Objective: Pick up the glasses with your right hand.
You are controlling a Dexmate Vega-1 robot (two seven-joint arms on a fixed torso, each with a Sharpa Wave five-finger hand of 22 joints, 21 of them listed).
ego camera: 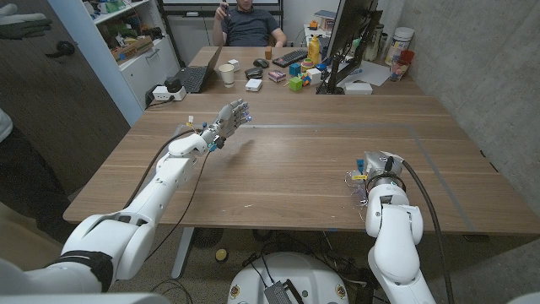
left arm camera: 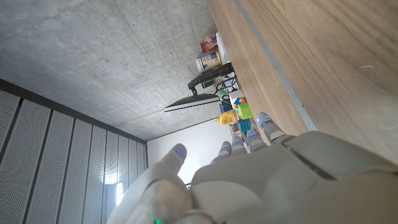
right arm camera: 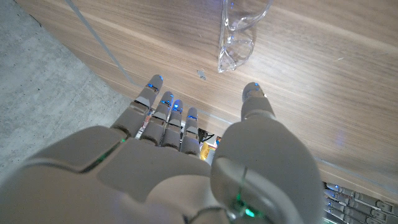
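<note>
The clear glasses lie on the wooden table, just beyond the fingertips of my right hand. My right hand is near the table's front right, fingers apart and holding nothing. The glasses show faintly on its left side, close to it; I cannot tell whether they touch. Over the table's left middle my left hand is raised, fingers extended and empty; the left wrist view shows its palm side.
At the table's far end stand a laptop, a white cup, a keyboard, coloured blocks and a monitor. A person sits behind them. A thin tape line crosses the tabletop.
</note>
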